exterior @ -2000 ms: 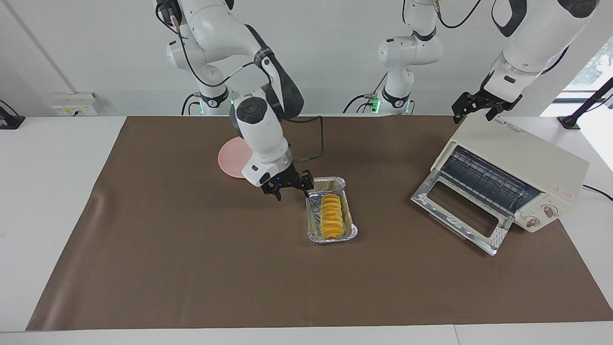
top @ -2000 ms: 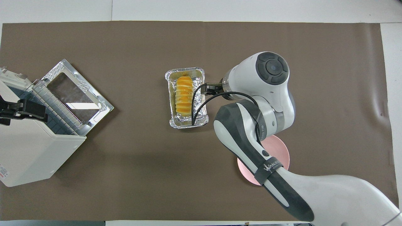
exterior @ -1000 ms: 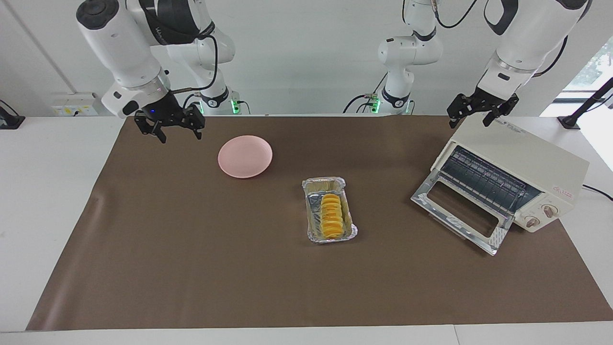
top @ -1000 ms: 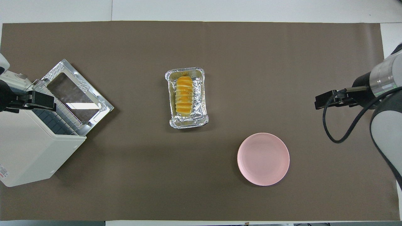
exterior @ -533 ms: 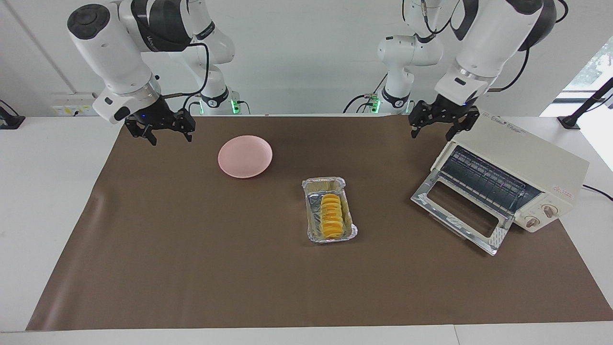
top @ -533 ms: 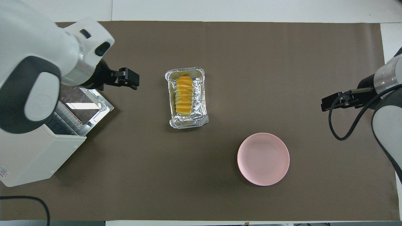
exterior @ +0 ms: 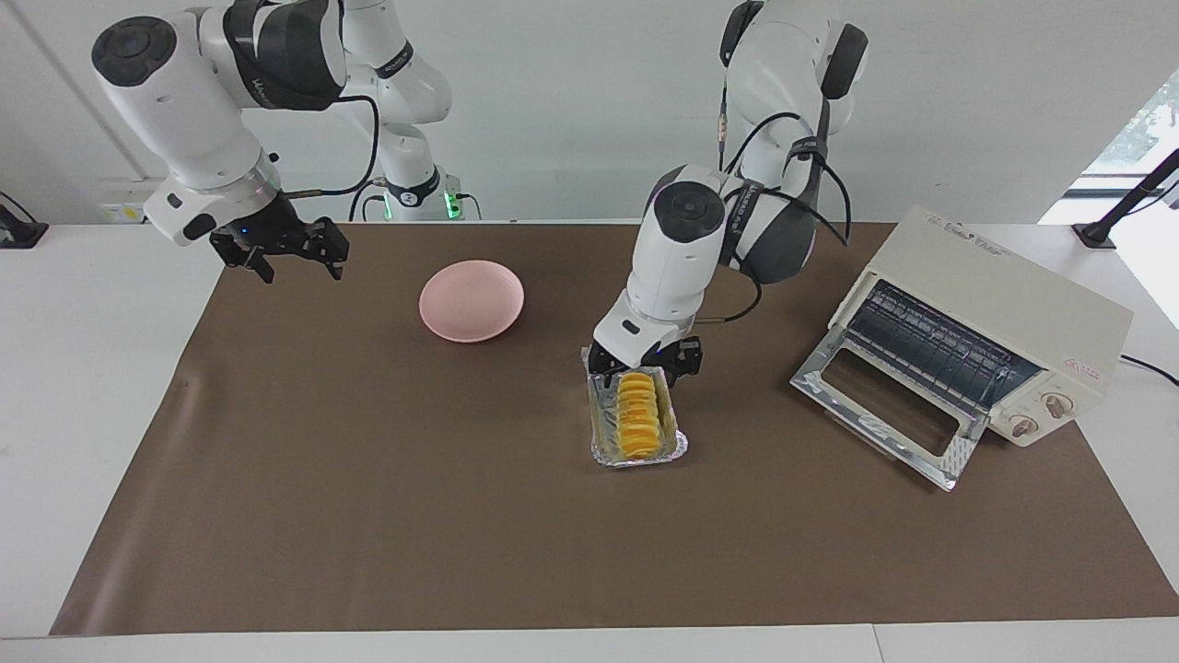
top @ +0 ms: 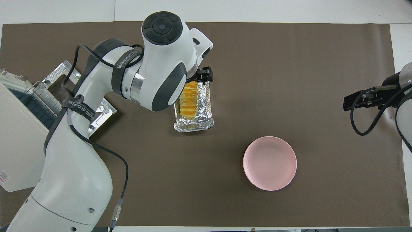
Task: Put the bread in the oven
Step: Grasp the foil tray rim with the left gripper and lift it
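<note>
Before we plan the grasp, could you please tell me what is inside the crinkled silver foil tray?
Inside the crinkled silver foil tray lies a golden ridged bread loaf. The left claw, open, covers the tray's end farther from the robots.

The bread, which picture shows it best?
The facing view: nearly the whole bread shows in its foil tray, only the end nearest the robots partly hidden by the open left tool. In the overhead view the left arm covers part of the loaf.
</note>
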